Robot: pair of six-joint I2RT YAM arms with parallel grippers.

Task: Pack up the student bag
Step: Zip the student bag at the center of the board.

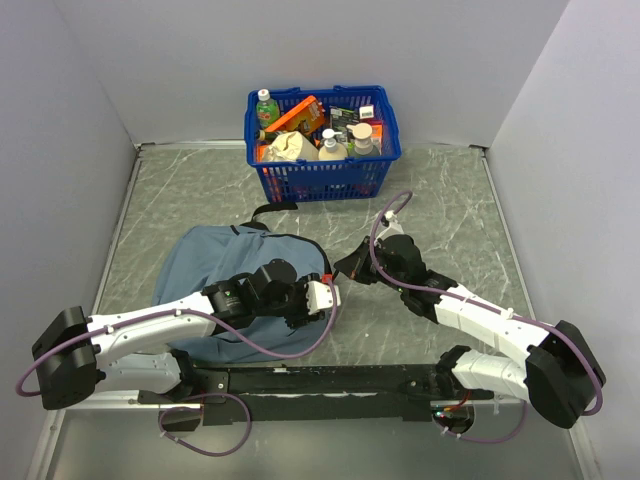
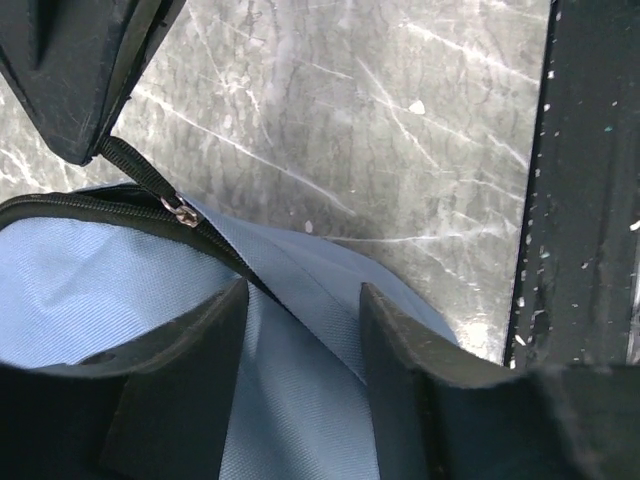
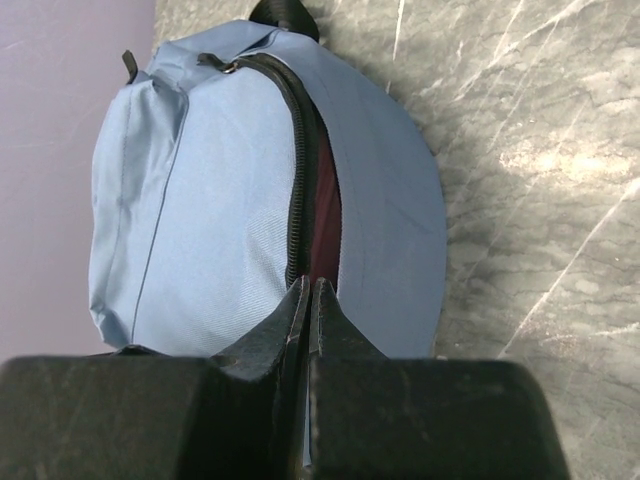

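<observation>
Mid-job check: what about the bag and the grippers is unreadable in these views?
1. Bag contents: the right wrist view shows only a dark red slit at the zip; fabric hides the rest.
2. Right gripper: shut at the zip; its own fingertips hide whether it pinches anything.
3. Top view: the left arm covers much of the bag.
4. Basket items: top view, too small to read labels.
</observation>
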